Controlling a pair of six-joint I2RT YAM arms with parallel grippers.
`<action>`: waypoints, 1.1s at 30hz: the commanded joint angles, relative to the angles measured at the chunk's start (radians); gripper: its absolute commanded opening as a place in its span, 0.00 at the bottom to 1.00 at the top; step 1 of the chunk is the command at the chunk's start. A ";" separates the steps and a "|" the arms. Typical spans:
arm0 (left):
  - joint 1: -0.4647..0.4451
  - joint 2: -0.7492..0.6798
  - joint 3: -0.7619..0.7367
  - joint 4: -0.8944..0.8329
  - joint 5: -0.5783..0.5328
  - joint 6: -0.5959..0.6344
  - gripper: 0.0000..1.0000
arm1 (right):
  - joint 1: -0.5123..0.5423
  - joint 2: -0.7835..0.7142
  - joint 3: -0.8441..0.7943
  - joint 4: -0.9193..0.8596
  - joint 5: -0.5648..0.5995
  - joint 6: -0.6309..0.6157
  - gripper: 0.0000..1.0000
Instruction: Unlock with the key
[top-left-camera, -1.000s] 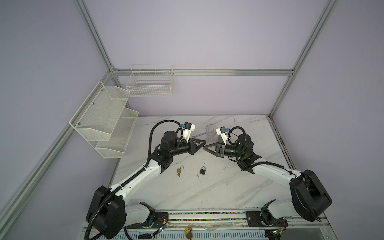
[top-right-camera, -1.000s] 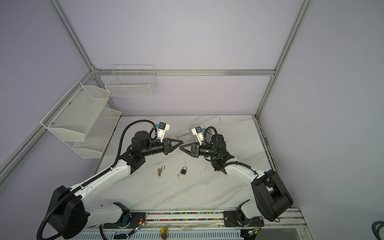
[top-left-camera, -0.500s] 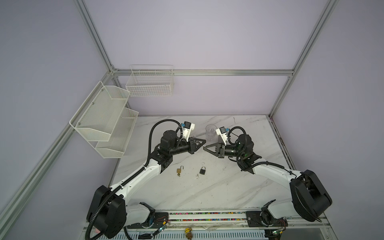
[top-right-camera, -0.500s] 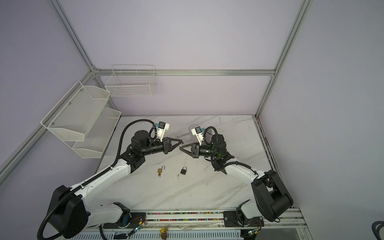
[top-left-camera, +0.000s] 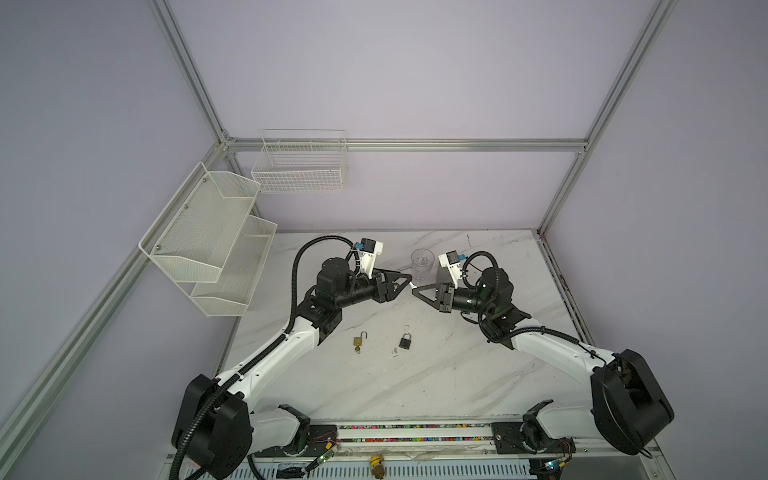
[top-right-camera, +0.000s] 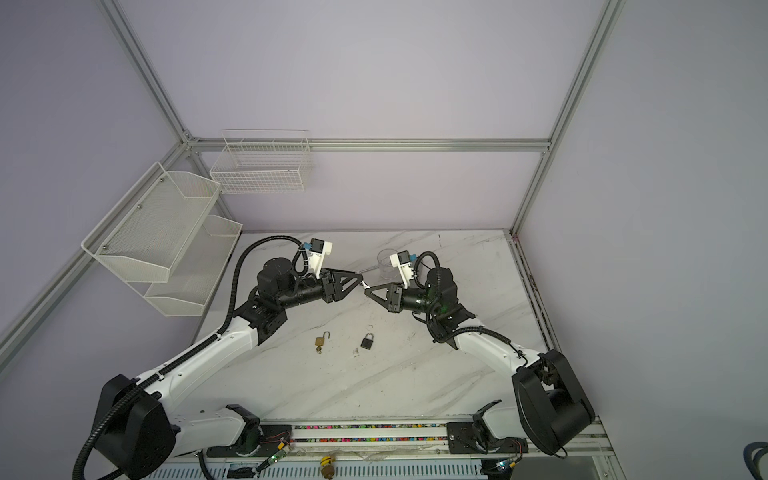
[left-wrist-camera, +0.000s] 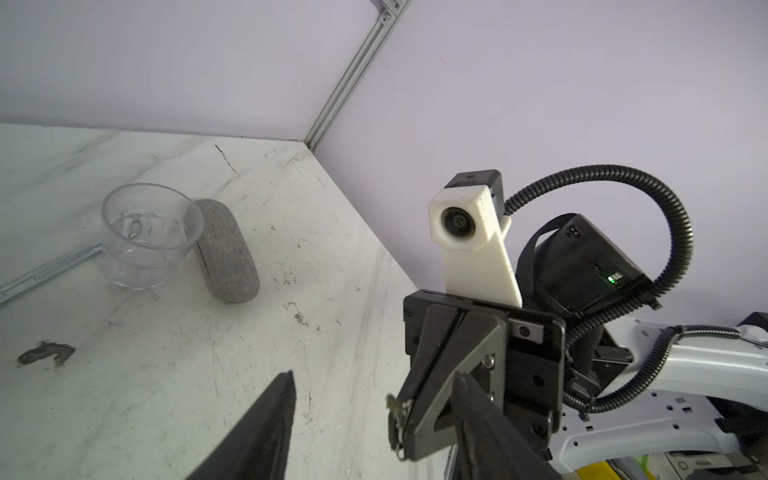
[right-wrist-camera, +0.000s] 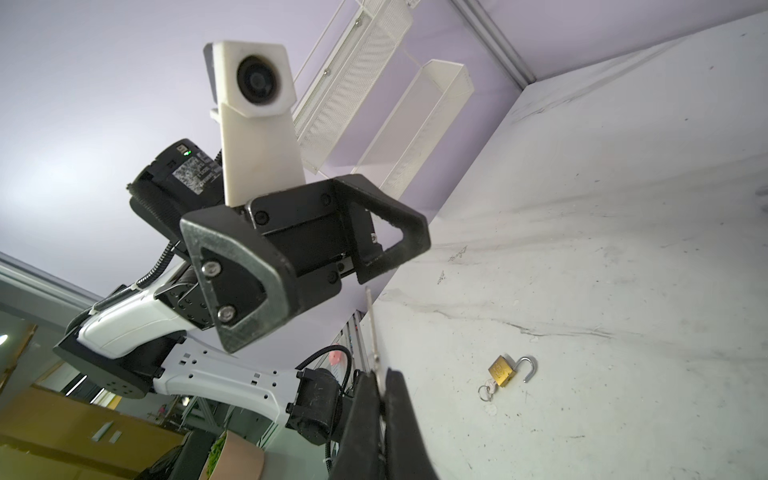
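Above the middle of the table my two grippers meet tip to tip. My right gripper (right-wrist-camera: 380, 374) (top-left-camera: 415, 289) is shut on a thin silver key (right-wrist-camera: 371, 328), whose blade sticks out past the fingertips. The left wrist view shows that key (left-wrist-camera: 395, 409) at the right gripper's tip. My left gripper (left-wrist-camera: 374, 376) (top-left-camera: 409, 282) is open, its fingers (left-wrist-camera: 274, 415) spread to either side of the key without touching it. A black padlock (top-left-camera: 405, 340) (top-right-camera: 367, 341) lies shut on the marble table (top-left-camera: 457, 374) below, with a small metal bit beside it.
A brass padlock (top-left-camera: 360, 340) (right-wrist-camera: 503, 371) lies open, its own key and ring in it, left of the black one. A clear cup (top-left-camera: 422, 264), a grey oblong case (left-wrist-camera: 226, 249) and a wrench (left-wrist-camera: 50, 270) sit at the back. White wire baskets (top-left-camera: 208, 241) hang on the left wall.
The grippers stayed tip to tip. My right gripper closed on the key, then my left gripper opened and let go of it.
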 joint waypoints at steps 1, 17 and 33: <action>0.002 -0.075 0.075 -0.034 -0.104 0.015 0.66 | -0.026 -0.031 -0.016 -0.094 0.058 -0.026 0.00; -0.236 -0.057 0.033 -0.497 -0.524 0.021 0.69 | -0.090 -0.081 -0.055 -0.423 0.325 -0.102 0.00; -0.422 0.373 0.217 -0.677 -0.656 0.037 0.70 | -0.116 -0.023 -0.066 -0.454 0.390 -0.119 0.00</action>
